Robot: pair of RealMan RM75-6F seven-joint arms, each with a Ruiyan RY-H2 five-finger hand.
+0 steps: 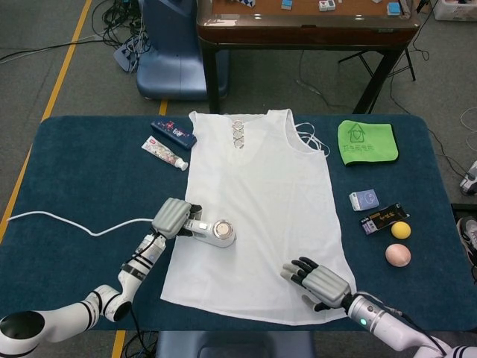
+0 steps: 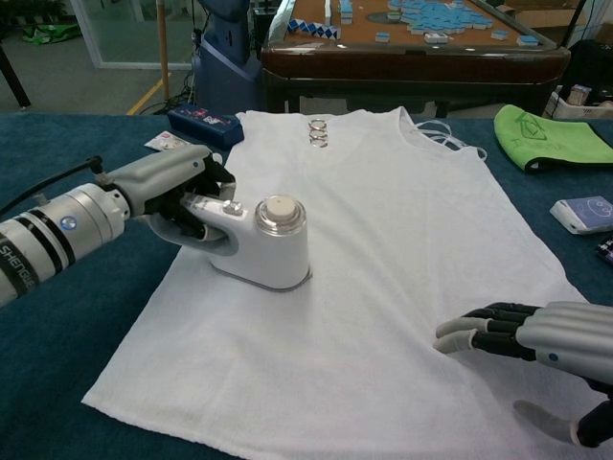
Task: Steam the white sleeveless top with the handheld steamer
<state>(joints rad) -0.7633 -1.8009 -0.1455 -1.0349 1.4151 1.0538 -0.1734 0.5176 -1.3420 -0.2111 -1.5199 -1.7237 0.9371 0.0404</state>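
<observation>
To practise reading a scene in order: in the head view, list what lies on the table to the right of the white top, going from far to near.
Green cloth → blue-white box → dark packet → yellow ball → pink ball.

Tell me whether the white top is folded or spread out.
Spread out: the white sleeveless top lies flat on the table, straps and hem both visible.
</observation>
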